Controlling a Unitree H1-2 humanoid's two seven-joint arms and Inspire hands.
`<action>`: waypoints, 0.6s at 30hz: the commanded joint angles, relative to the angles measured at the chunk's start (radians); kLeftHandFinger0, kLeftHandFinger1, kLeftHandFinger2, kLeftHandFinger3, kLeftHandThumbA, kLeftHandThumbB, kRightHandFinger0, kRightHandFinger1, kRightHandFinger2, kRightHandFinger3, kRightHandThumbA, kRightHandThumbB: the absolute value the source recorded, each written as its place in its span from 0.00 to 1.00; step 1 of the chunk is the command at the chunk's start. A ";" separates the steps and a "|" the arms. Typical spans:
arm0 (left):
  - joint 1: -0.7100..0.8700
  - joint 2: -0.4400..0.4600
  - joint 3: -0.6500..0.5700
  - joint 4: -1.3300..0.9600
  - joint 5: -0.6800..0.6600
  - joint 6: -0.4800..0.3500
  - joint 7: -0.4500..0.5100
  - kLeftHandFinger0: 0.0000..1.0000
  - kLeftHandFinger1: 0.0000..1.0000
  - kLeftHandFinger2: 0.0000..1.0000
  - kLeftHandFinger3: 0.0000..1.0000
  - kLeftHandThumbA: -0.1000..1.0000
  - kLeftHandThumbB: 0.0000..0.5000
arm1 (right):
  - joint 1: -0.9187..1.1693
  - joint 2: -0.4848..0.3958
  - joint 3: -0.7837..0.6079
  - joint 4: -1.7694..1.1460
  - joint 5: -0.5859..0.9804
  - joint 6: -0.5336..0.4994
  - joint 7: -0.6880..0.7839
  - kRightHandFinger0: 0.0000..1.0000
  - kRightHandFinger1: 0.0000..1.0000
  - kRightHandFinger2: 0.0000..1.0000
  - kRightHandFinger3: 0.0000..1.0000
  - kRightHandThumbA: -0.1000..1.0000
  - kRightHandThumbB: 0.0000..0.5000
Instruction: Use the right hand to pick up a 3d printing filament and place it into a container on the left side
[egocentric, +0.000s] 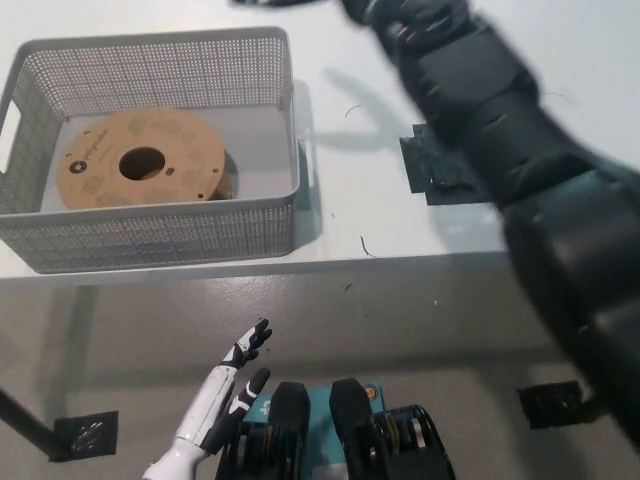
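lying flat in the one grey mesh basket (150, 240): one cardboard filament spool (140, 172), room beside it. right hand (275, 3) blurred (grip unreadable); left hand (235, 385) hangs low, fingers spread.

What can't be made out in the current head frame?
- Right hand: cut off by the top edge and blurred; open or shut unknown.
- Print on the spool: too small to read.
- Basket floor under the spool: hidden by it.
- Left hand: open, low.
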 joint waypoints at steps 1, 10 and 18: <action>-0.013 0.006 0.014 -0.013 -0.012 -0.040 -0.014 1.00 1.00 1.00 1.00 1.00 0.40 | -0.096 -0.126 -0.038 -0.161 0.042 -0.070 0.079 1.00 1.00 1.00 1.00 1.00 0.96; -0.012 0.002 0.015 -0.014 0.014 -0.043 0.004 1.00 1.00 1.00 1.00 1.00 0.41 | 0.164 -0.284 -0.004 -0.881 0.008 0.055 0.144 1.00 1.00 1.00 1.00 1.00 0.92; -0.009 -0.006 0.006 -0.011 0.005 -0.043 0.013 1.00 1.00 1.00 1.00 1.00 0.42 | 0.440 -0.296 -0.040 -1.475 0.068 0.145 0.134 1.00 1.00 1.00 1.00 1.00 0.85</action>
